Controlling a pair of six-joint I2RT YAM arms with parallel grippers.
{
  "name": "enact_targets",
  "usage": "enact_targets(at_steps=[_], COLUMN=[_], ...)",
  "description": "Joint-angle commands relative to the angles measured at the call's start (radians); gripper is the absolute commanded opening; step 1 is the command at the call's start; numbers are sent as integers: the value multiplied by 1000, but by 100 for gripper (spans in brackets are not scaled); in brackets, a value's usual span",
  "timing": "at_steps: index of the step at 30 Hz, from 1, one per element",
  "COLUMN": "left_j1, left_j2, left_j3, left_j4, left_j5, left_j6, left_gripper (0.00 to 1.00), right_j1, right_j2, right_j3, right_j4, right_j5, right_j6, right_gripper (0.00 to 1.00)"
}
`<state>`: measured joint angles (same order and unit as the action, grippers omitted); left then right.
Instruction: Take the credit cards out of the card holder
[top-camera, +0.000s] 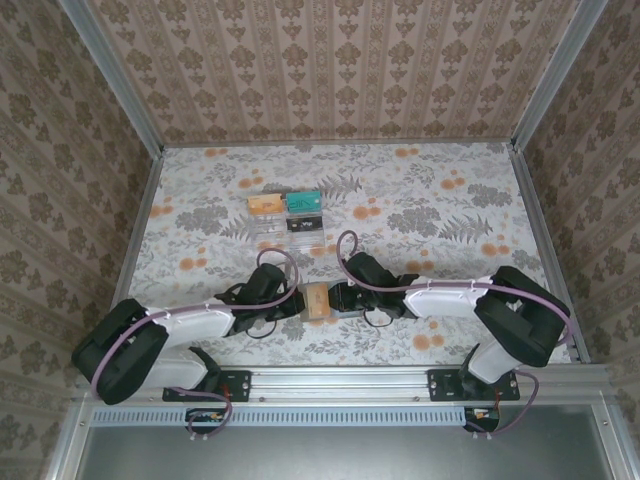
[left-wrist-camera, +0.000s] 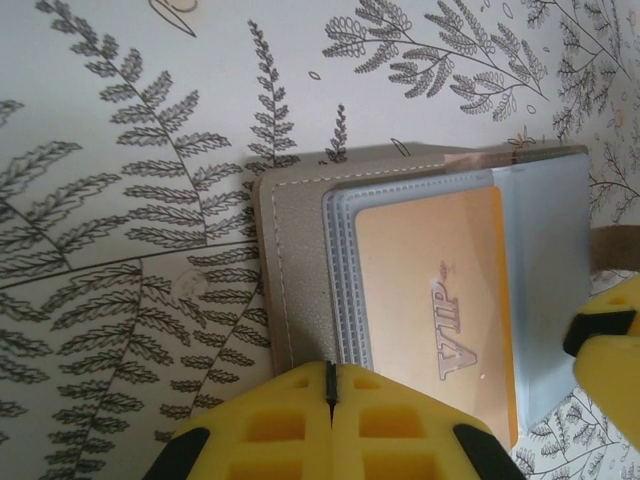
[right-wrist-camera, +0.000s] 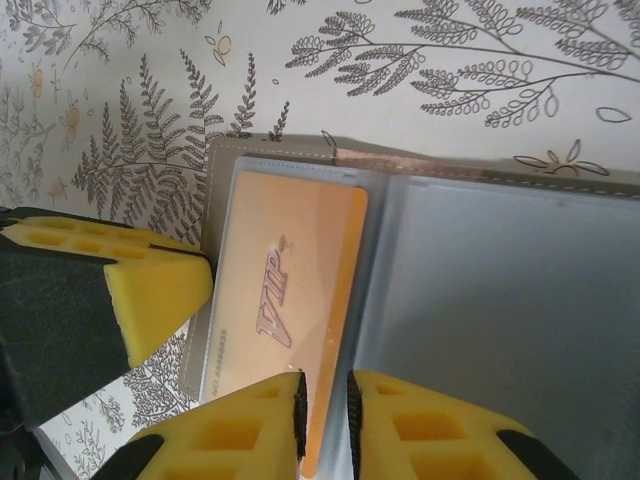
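Observation:
The card holder (top-camera: 320, 301) lies open on the flowered table between both grippers, its grey-brown cover (left-wrist-camera: 296, 260) framing greyish inner sleeves (right-wrist-camera: 500, 300). An orange credit card marked VIP (left-wrist-camera: 430, 310) (right-wrist-camera: 280, 290) lies on its left panel. My left gripper (left-wrist-camera: 331, 385) (top-camera: 298, 302) is shut, its tips at the holder's left edge beside the sleeve stack. My right gripper (right-wrist-camera: 325, 420) (top-camera: 337, 298) stands narrowly open over the card's right edge, which shows in the gap between the pads. No teal-green card can be seen in the holder.
A clear acrylic stand (top-camera: 287, 215) with coloured cards sits further back on the table. The left gripper's yellow finger (right-wrist-camera: 160, 290) is close beside the holder, and the right one's finger (left-wrist-camera: 610, 340) is at its other side. Patterned walls enclose the table.

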<state>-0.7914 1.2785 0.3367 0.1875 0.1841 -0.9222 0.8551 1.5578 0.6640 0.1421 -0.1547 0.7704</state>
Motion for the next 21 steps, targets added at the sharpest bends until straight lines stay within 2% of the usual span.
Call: enact_targets(at_steps=[1, 13, 16, 18, 21], left_j1=[-7, -22, -23, -23, -23], left_j2=[13, 32, 32, 30, 23], left_j3=[7, 7, 7, 6, 4], left_j4=[16, 29, 27, 27, 19], left_j5=[5, 0, 0, -2, -7], left_j6=[-8, -12, -12, -13, -12], left_gripper=[0, 0, 0, 0, 0], right_j1=[-8, -19, -22, -28, -34], right_j2=[38, 87, 87, 82, 76], right_j3=[31, 19, 11, 5, -10], right_j4=[34, 82, 94, 94, 94], right_j5=[-37, -62, -70, -67, -66], right_j6=[27, 62, 69, 73, 76], right_gripper=[22, 20, 12, 0, 0])
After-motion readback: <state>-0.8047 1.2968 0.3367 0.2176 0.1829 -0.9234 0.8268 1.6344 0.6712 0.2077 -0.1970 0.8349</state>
